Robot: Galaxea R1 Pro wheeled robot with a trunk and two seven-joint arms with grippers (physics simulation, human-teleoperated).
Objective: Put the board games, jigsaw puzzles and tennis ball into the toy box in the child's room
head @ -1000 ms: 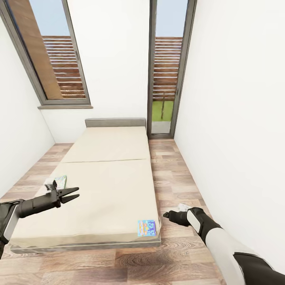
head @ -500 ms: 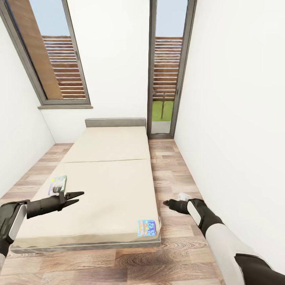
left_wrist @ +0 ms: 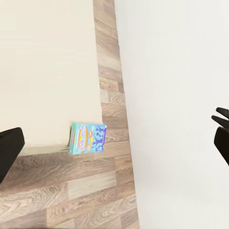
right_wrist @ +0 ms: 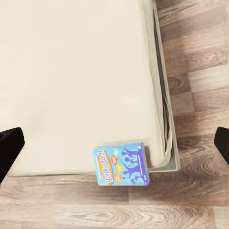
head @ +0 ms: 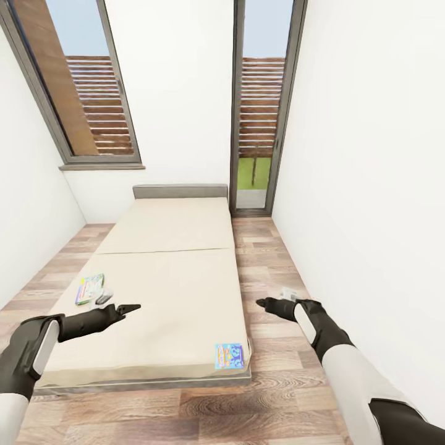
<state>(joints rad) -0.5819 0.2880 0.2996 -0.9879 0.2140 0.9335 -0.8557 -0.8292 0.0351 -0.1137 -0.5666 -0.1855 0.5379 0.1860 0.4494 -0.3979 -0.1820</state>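
The bed (head: 173, 290) was seen lengthwise in the head view, its grey headboard (head: 180, 191) against the far white wall between a window (head: 80, 86) and a glazed door (head: 262, 105), with wood-plank floor (head: 272, 272) on both sides. The left arm was extended forward and slightly inward over the near left part of the mattress, forearm roughly level; the left gripper (head: 128, 308) appeared narrow in the head view, but in the left wrist view the dark fingers (left_wrist: 9, 150) lay at opposite edges of the frame, so it was recorded as spread apart and holding nothing. The right arm was reached forward over the floor just beside the bed's right edge; the right gripper (head: 267, 303) was likewise recorded as parted and empty, its fingers (right_wrist: 9, 148) being set wide in the right wrist view. A green-bordered board game (head: 89, 288) lay flat on the mattress near its left edge, just beyond the left gripper. A blue board game (head: 229, 356) lay at the near right corner of the mattress, overhanging the foot edge.
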